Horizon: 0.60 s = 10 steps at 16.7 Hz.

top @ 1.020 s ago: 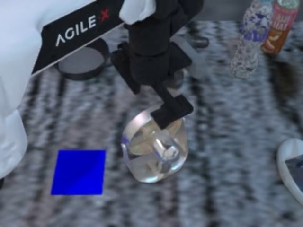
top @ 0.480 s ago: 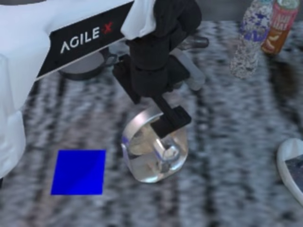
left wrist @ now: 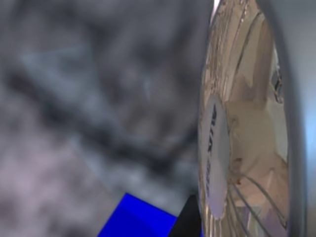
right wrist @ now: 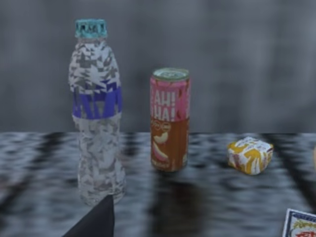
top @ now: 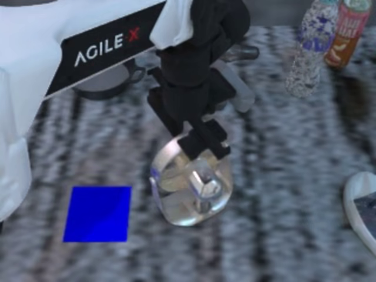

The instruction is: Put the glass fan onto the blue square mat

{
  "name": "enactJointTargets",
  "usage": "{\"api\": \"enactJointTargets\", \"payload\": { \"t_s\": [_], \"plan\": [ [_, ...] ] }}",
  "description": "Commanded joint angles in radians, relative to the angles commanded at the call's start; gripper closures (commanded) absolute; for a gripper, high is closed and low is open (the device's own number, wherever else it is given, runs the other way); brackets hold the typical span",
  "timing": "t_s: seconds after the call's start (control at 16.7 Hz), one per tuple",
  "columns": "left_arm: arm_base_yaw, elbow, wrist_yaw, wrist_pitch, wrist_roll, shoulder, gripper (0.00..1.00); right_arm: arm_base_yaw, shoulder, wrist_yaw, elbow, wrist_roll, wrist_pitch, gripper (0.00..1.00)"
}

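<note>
Table point(top: 282, 176) with mottled grey-and-black streaked top; plain grey wall point(right wrist: 237, 49) behind, possibly a backdrop; even light.

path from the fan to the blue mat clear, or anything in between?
Nothing visible in between. The top view shows only bare table between the glass fan and the blue mat, which lies to its left and a bit nearer the camera. The left gripper is at the fan's upper rim. The frying pan, bottle and can stand far off.

Left arm reaches from far left toward table centre, wrist pointing down; left gripper point(top: 202, 150) low at centre, finger gap not readable. Right arm out of top view.
</note>
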Motion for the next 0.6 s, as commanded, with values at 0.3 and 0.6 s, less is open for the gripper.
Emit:
{"api": "enactJointTargets", "payload": {
  "t_s": [0.3, 0.6],
  "plan": [
    [0.0, 0.0, 0.0, 0.0, 0.0, 0.0, 1.0, 0.0, 0.0, 0.0, 0.0, 0.0, 0.0, 0.0],
    [0.0, 0.0, 0.0, 0.0, 0.0, 0.0, 1.0, 0.0, 0.0, 0.0, 0.0, 0.0, 0.0, 0.0]
  ]
}}
